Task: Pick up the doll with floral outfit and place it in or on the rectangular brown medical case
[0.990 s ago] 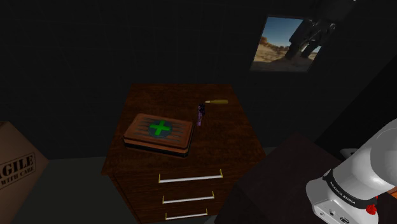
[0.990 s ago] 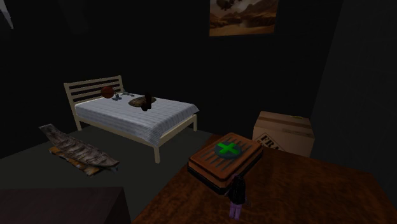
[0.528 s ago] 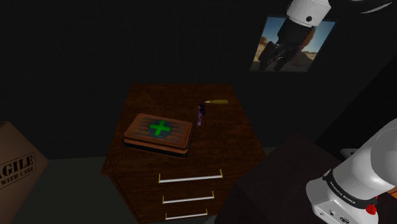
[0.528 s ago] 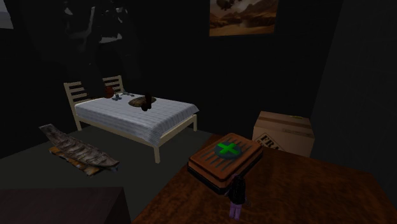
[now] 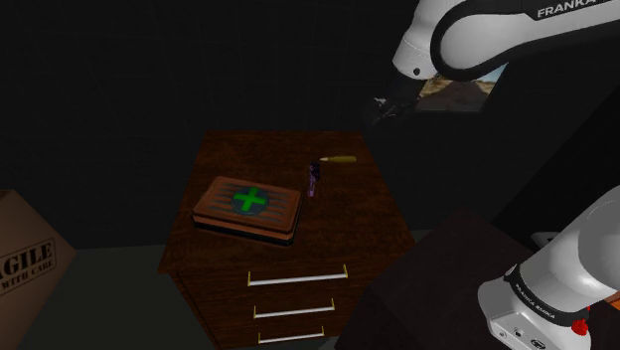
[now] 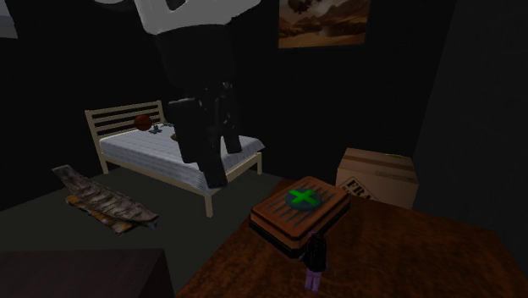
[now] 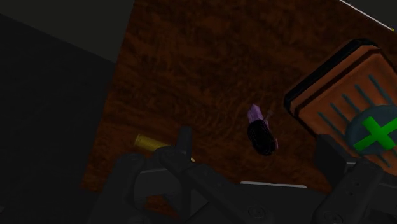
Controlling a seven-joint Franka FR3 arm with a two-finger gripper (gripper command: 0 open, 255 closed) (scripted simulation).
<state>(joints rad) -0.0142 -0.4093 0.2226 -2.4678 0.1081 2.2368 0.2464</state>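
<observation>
While hanging high above the far corner of the dark brown wooden dresser top (image 5: 348,224): black two-finger gripper (image 5: 382,107), fingers spread wide, clasping nothing. Well below it, on the wood: small purple-and-black doll (image 5: 314,179), near the rectangular brown case with a green cross (image 5: 246,207) and a small brass-coloured cylinder (image 5: 338,159). In the wrist view, framed between the fingers, untouched.

We see the white arm (image 5: 467,35) rising from its base link (image 5: 551,283) at the shoulder view's lower right and arching across the top of that view. The wrist is bent downward, so the black gripper (image 5: 383,107) points down and toward that view's left. The fingers (image 7: 185,137) stand apart, with nothing clasped between them.
</observation>
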